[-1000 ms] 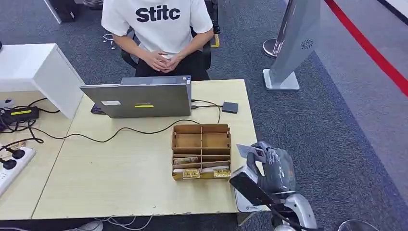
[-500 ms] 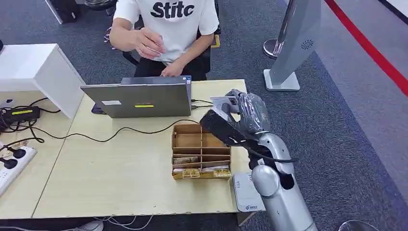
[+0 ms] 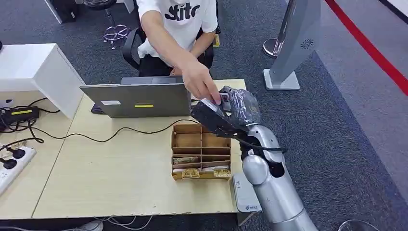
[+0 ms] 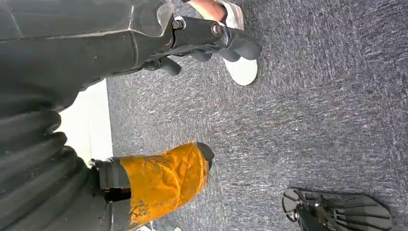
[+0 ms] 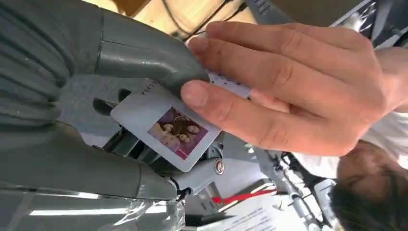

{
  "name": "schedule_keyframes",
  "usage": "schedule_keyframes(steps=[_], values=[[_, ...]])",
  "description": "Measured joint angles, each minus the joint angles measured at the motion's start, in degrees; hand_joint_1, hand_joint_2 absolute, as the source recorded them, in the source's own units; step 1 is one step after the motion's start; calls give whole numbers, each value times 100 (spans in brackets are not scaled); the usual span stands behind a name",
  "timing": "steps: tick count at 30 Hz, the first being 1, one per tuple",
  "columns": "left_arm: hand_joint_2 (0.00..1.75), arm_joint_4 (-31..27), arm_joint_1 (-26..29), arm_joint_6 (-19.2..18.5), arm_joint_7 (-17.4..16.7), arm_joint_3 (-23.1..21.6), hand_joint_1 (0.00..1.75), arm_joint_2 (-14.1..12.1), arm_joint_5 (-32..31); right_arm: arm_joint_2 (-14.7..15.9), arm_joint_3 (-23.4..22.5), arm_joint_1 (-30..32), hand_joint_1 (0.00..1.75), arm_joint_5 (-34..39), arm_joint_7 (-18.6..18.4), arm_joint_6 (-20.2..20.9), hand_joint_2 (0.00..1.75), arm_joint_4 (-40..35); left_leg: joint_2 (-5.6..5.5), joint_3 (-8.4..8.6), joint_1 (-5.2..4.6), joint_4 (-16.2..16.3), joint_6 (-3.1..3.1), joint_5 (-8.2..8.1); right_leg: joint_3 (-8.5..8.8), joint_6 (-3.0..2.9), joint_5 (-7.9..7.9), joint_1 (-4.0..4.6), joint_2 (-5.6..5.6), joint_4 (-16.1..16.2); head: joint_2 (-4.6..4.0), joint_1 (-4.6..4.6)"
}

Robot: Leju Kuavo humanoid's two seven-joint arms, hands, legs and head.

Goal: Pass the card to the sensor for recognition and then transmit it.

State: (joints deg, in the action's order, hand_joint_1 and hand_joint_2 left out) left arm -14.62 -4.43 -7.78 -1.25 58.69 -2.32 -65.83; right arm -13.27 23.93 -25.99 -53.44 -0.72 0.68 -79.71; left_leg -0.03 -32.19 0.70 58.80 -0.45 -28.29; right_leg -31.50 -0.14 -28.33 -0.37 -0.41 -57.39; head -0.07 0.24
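My left hand [image 4: 159,178] hangs down at my side over the grey carpet, fingers apart and holding nothing, since this job needs just one arm. On the table [image 3: 120,168], the laptop [image 3: 139,98] sits at the far edge and the wooden organiser box [image 3: 201,151] nearer me. The sensor [image 3: 245,193] lies flat at the near right corner, within reach of my right arm. That arm is raised and stretched forward over the box, reaching toward the seated person. My right hand [image 3: 231,113] pinches the card [image 5: 168,127] between thumb and fingers, offering it outward. The person's hand [image 5: 284,91] already clasps the card's far end, so I judge this to be the handover.
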Motion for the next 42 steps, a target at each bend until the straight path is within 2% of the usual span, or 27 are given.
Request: schedule_keyframes(steps=[1,2,3,8,11,20,22,26,32,37,42], values=[[175,0,1,0,0,0,0,0,-9,0,17,-5,175,19,84,-41,175,24,-6,-1,0,0,0,0,0,0,-1,0,-5,0,0,-2],[175,0,1,0,0,0,0,2,-11,0,31,-5,106,66,164,-81,175,24,-11,-3,0,0,0,0,-1,0,-2,0,-8,0,0,0],[175,0,1,0,0,0,0,2,-13,-2,44,-5,0,134,269,-125,175,17,-15,-6,0,0,0,0,-2,0,-2,0,-11,0,0,-2],[175,0,3,9,-9,0,0,4,-15,0,177,103,0,210,437,-249,175,-280,-15,-14,-1,0,0,-1,-11,0,-3,0,-7,1,0,-2],[175,0,15,18,-11,0,0,4,-11,7,236,270,0,208,511,-426,175,-738,-14,-20,-2,0,0,-1,-16,0,-3,0,-8,2,0,0],[175,2,18,20,-20,0,0,7,2,66,350,510,0,203,581,-547,175,-1438,-4,-14,0,0,-2,-1,-16,0,-1,0,-2,2,0,0],[175,2,22,28,-37,2,0,7,44,105,380,646,0,177,708,-712,175,-1660,-6,-13,0,0,-2,0,-16,0,-1,0,-5,2,0,-2],[175,4,39,81,-50,29,0,18,164,337,468,1264,0,151,1021,-1045,175,-2394,-10,-15,0,0,-2,-3,-15,0,-4,0,-8,3,0,-2],[175,4,92,197,-50,210,0,81,339,791,490,2987,0,189,1733,-1731,175,-3178,-13,-15,-2,0,1,-26,-12,-1,-19,0,-10,7,0,0],[175,4,122,249,-50,352,0,113,415,1031,329,3985,0,639,1807,-1851,175,-3235,-7,-16,-1,0,1,-27,-13,-1,-19,0,-8,7,0,-2],[175,4,126,269,-37,452,0,155,422,1158,118,4346,0,704,1836,-1799,175,-3233,-3,-11,-1,0,0,-25,-10,-2,-18,0,-6,6,0,0]])
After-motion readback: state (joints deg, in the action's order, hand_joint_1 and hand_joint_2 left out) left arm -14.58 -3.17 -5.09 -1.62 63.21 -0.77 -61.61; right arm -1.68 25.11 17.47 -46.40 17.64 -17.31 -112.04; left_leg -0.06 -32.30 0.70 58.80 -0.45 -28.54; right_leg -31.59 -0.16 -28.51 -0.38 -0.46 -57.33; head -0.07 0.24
